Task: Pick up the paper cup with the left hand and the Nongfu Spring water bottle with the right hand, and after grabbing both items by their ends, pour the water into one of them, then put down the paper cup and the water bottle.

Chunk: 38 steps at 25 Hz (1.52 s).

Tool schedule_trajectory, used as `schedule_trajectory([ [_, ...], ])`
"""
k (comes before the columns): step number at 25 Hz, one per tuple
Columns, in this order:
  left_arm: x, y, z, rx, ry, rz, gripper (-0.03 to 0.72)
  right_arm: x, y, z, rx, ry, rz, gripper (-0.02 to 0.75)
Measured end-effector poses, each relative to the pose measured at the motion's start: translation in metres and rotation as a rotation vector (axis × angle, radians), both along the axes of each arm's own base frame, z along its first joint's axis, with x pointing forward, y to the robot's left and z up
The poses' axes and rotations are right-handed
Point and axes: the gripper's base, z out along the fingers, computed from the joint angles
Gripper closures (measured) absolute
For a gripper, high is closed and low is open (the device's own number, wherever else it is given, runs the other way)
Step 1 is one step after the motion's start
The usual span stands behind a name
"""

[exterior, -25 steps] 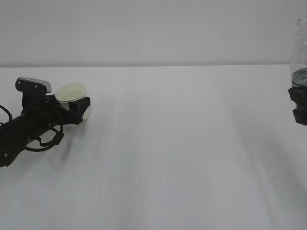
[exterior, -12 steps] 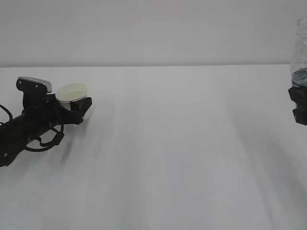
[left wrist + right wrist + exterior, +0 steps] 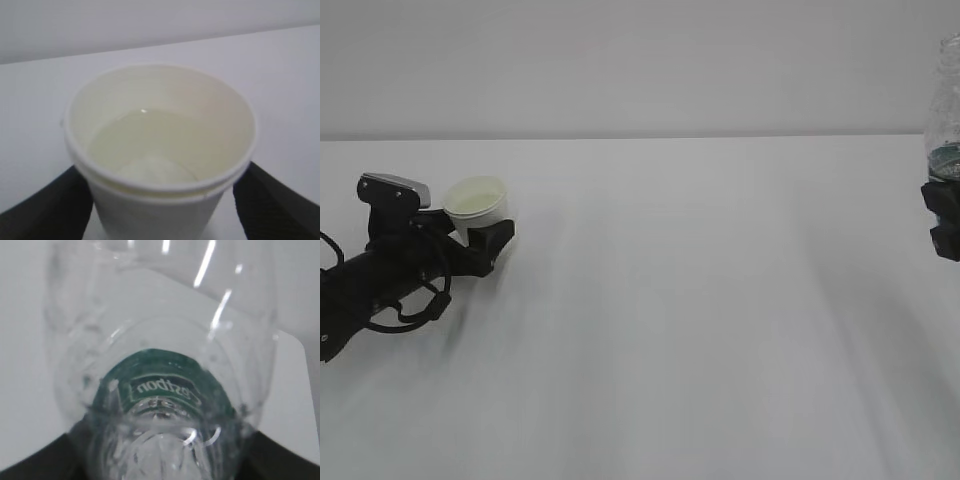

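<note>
A: Paper cup [image 3: 477, 203]?
B: Upright on the table [image 3: 700, 300] near its left edge, water [image 3: 145, 145] inside (pale), left hand [image 3: 492, 243] fingers spread beside it.
A: Bottle [image 3: 947, 115]?
B: Right edge, upright, pinched by right hand [image 3: 944, 220].

plain white table [image 3: 700, 300] fills most of the exterior view, matte surface, faint soft grey streaks of shadow running toward the camera. behind it a flat pale grey wall [image 3: 640, 60], meeting the table's far edge in a straight horizontal line. light is even and diffuse, slightly brighter mid-table. wrist views show the same white tabletop and grey wall, both out of focus.
</note>
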Motion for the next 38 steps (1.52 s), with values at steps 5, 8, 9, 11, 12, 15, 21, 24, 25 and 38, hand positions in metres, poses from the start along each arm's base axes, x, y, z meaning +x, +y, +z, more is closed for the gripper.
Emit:
schedule_trajectory([
  [5,-0.011,0.001,-0.001,0.006,0.029,-0.008,0.058,0.000,0.000,0.000,0.004,0.000,-0.002,0.335],
  [8,-0.015,0.001,0.010,0.004,0.011,-0.010,0.058,0.000,0.000,0.000,0.007,0.000,-0.004,0.335],
  [9,-0.016,0.001,0.015,0.003,0.000,-0.010,0.058,0.000,0.000,0.000,0.007,0.000,-0.004,0.335],
  [11,-0.019,0.002,0.023,0.001,-0.012,-0.010,0.058,0.000,0.000,0.000,0.011,0.000,-0.006,0.335],
  [12,-0.020,0.002,0.026,0.001,-0.016,-0.010,0.058,0.000,0.000,0.000,0.011,0.000,-0.006,0.335],
  [15,-0.023,0.002,0.030,-0.004,-0.020,-0.009,0.058,0.000,0.000,0.000,0.013,0.000,-0.006,0.335],
  [21,-0.029,0.003,0.032,-0.019,-0.002,-0.006,0.058,0.000,0.000,0.000,0.013,0.000,-0.006,0.335],
  [24,-0.031,0.003,0.033,-0.021,-0.001,-0.006,0.059,0.000,0.000,0.000,0.013,0.000,-0.006,0.335],
  [25,-0.032,0.003,0.034,-0.021,-0.001,-0.006,0.059,0.000,0.000,0.000,0.013,0.000,-0.006,0.335],
  [38,-0.058,0.008,0.048,-0.025,0.012,0.008,0.068,0.000,0.000,0.000,0.013,0.000,-0.006,0.335],
])
